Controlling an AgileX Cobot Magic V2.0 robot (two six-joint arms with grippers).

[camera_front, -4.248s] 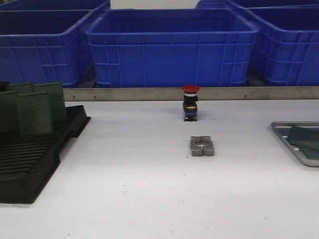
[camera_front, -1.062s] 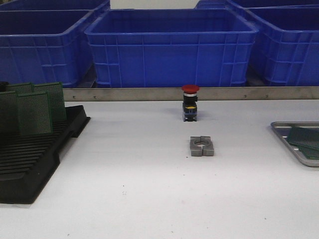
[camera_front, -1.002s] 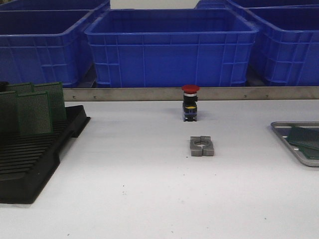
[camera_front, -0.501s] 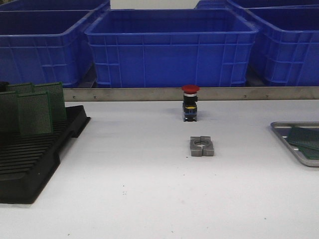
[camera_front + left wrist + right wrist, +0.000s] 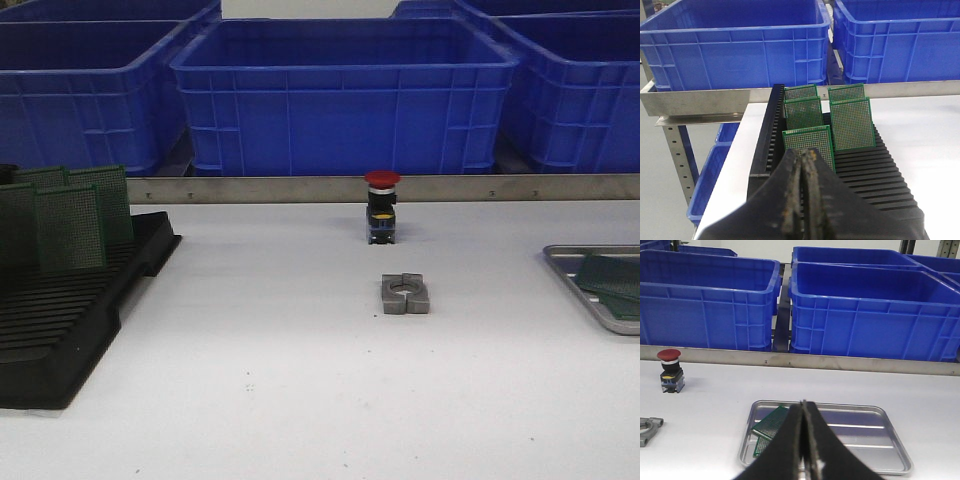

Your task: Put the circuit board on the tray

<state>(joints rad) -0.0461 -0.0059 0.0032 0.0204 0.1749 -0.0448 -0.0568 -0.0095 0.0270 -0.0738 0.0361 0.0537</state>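
Observation:
Several green perforated circuit boards (image 5: pixel 70 228) stand upright in a black slotted rack (image 5: pixel 60 330) at the table's left. In the left wrist view my left gripper (image 5: pixel 802 152) is shut and empty, its tips just in front of the nearest standing board (image 5: pixel 812 142) above the rack (image 5: pixel 875 170). The silver tray (image 5: pixel 592 247) lies at the table's right edge with two green boards (image 5: pixel 610 280) flat in it. In the right wrist view my right gripper (image 5: pixel 804 404) is shut and empty over the tray (image 5: pixel 865 440), beside the boards (image 5: pixel 771 426) in it. Neither gripper shows in the front view.
A red-capped push button (image 5: pixel 382 206) stands at the table's middle back. A grey metal clamp block (image 5: pixel 405 294) lies in front of it. Blue plastic crates (image 5: pixel 345 95) line a shelf behind a metal rail (image 5: pixel 300 188).

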